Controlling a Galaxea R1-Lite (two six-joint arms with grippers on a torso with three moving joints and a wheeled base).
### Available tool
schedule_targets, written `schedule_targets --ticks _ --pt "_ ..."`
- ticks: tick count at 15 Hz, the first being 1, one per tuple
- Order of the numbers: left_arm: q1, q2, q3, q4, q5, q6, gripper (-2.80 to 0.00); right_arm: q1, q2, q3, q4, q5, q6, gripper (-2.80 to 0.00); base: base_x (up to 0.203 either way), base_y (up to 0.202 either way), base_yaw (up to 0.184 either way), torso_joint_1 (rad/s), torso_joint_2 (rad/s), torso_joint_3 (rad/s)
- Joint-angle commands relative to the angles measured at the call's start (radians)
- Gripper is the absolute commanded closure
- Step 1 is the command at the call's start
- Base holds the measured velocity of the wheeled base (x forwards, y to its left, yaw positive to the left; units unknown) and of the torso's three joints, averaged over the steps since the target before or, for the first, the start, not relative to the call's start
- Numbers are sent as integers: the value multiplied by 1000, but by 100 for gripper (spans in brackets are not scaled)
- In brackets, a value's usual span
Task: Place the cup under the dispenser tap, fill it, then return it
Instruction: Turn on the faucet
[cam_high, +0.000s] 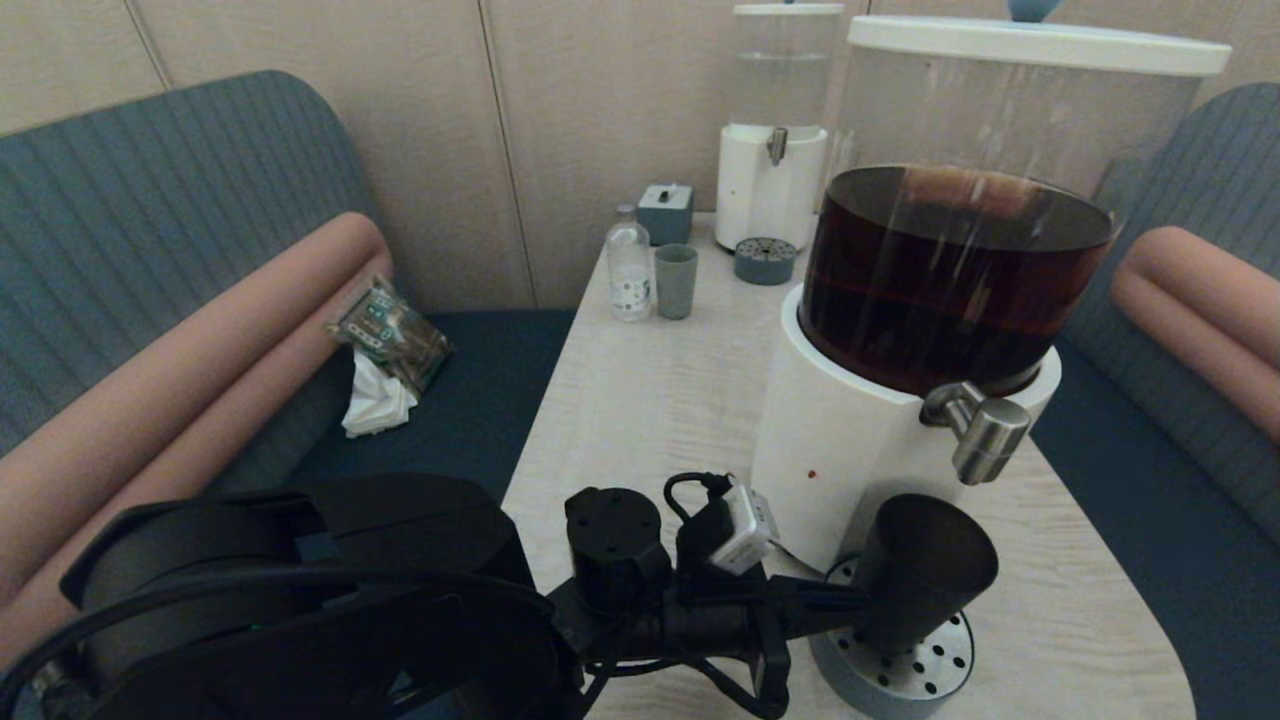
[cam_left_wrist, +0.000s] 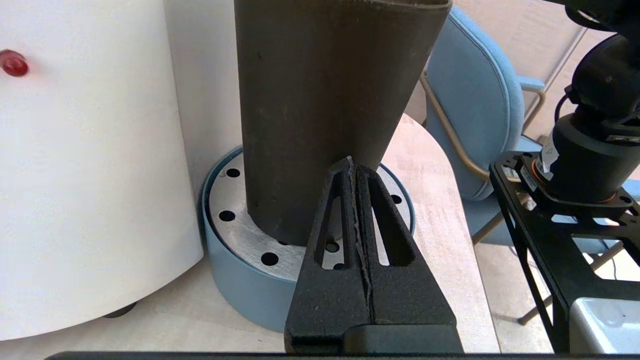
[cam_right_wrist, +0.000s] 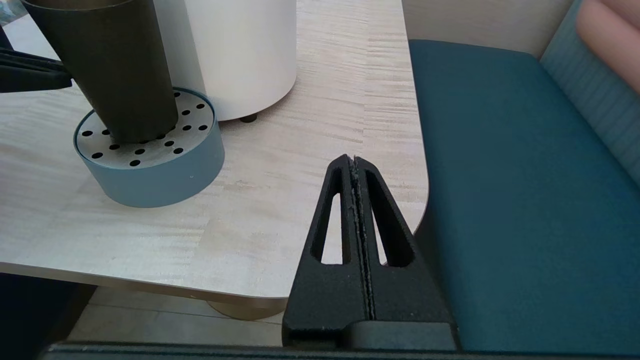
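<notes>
The dark tapered cup (cam_high: 925, 560) (cam_left_wrist: 325, 100) (cam_right_wrist: 115, 65) stands on the round blue drip tray (cam_high: 920, 672) (cam_left_wrist: 240, 280) (cam_right_wrist: 150, 182), just below the steel dispenser tap (cam_high: 985, 430) of the big white-based dispenser (cam_high: 840, 450) holding dark liquid. My left gripper (cam_high: 850, 600) (cam_left_wrist: 351, 162) is shut, its joined tips resting against the cup's side near its lower half, with nothing between the fingers. My right gripper (cam_right_wrist: 354, 159) is shut and empty, hanging over the table's near right corner, apart from the cup.
At the table's far end stand a clear-liquid dispenser (cam_high: 775, 130), a small drip tray (cam_high: 765, 260), a grey-green cup (cam_high: 676, 280), a bottle (cam_high: 629, 265) and a small blue box (cam_high: 665, 212). A snack packet (cam_high: 390, 335) lies on the left bench. Benches flank the table (cam_high: 650, 400).
</notes>
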Motion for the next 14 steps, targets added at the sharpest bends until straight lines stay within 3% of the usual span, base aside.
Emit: schedule_targets --ticks 1,8,14 --pt "-1 5 -5 -9 -4 0 0 0 0 9 -1 0 0 0 0 0 0 0 0 0" --pt "-1 5 9 -9 -3 4 0 0 0 9 -1 0 0 0 0 0 0 0 0 0" --pt "31 -112 145 -9 25 -5 0 0 0 9 -1 0 0 0 0 0 0 0 0 0"
